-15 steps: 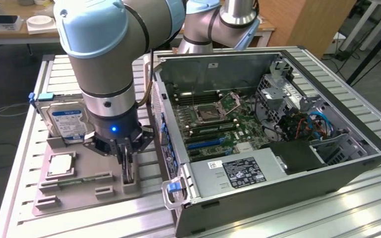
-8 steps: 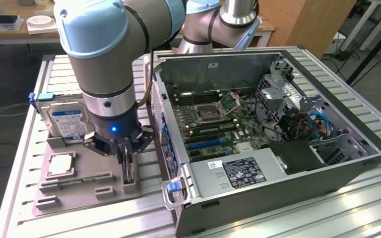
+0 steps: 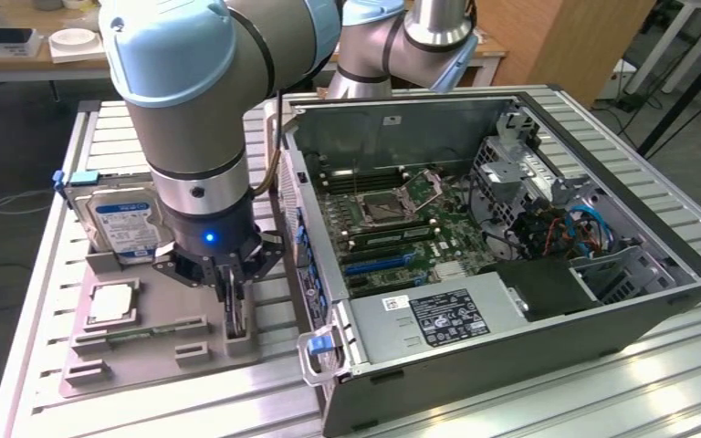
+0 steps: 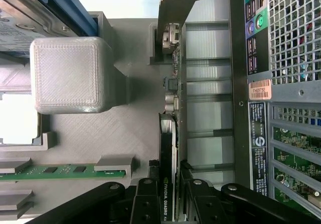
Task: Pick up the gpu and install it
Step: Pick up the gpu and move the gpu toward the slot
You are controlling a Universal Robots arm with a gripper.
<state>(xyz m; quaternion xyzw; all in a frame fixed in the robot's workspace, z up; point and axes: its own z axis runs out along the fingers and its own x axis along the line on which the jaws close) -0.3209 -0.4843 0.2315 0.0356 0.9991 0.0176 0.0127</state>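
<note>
The gpu [image 4: 168, 148] is a thin black card with a pale metal bracket [image 4: 173, 38] at its end. It stands on edge in a slot of the grey holder tray [image 4: 120, 133]. My gripper [image 4: 169, 199] straddles its near end, one finger [image 4: 146, 199] tight against each face, shut on the card. In the exterior view the gripper [image 3: 236, 306] points straight down beside the open computer case [image 3: 643, 274]. The gpu [image 3: 244, 321] still sits in its grey support block [image 3: 240, 346].
On the same tray are a silver hard drive [image 3: 125, 228] with a blue-white label, a processor [image 3: 113, 301] and a green memory stick [image 3: 141, 330]. The case's motherboard [image 3: 387, 214] shows blue card slots [image 3: 381, 265]. The case wall [image 4: 241, 83] runs close alongside the gpu.
</note>
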